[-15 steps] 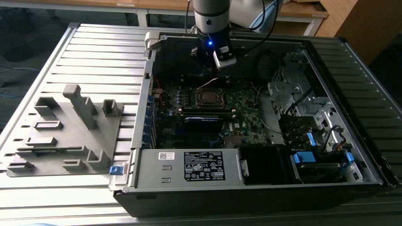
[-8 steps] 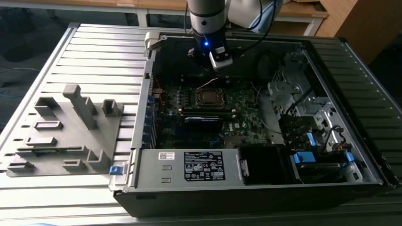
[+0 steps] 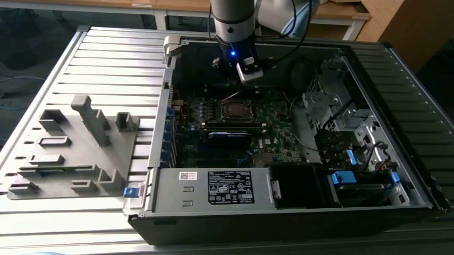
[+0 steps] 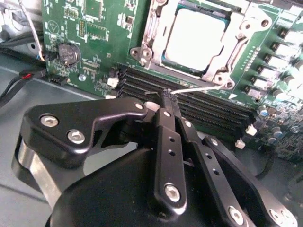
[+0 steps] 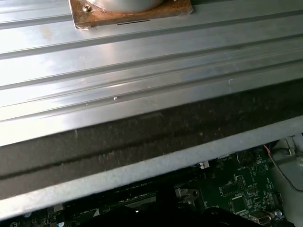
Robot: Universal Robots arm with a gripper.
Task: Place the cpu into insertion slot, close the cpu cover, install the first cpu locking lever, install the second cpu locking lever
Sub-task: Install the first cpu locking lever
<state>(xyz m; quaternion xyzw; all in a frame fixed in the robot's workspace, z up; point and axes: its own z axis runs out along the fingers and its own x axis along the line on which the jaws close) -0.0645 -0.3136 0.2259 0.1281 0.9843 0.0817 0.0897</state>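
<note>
The cpu [image 4: 194, 40] lies flat in its socket on the green motherboard, its dull silver top facing up; in the exterior view the cpu [image 3: 235, 110] sits mid-board. The shiny cpu cover [image 4: 152, 28] is down around it as a frame. A thin silver locking lever [image 4: 199, 88] stands out from the socket's corner toward my gripper [image 4: 166, 94]. The black fingers [image 4: 163, 127] are shut, and their tips meet the lever's free end. Whether they pinch it I cannot tell. In the exterior view my gripper [image 3: 247, 79] hangs inside the open case, just beyond the socket.
Black memory slots [image 4: 208, 111] run under the fingertips and a coin battery [image 4: 68, 53] lies nearby. The white-labelled power supply [image 3: 212, 188] fills the case's near end, with drive cages [image 3: 333, 106] at the exterior view's right. A grey fixture [image 3: 71, 149] rests on the slatted table.
</note>
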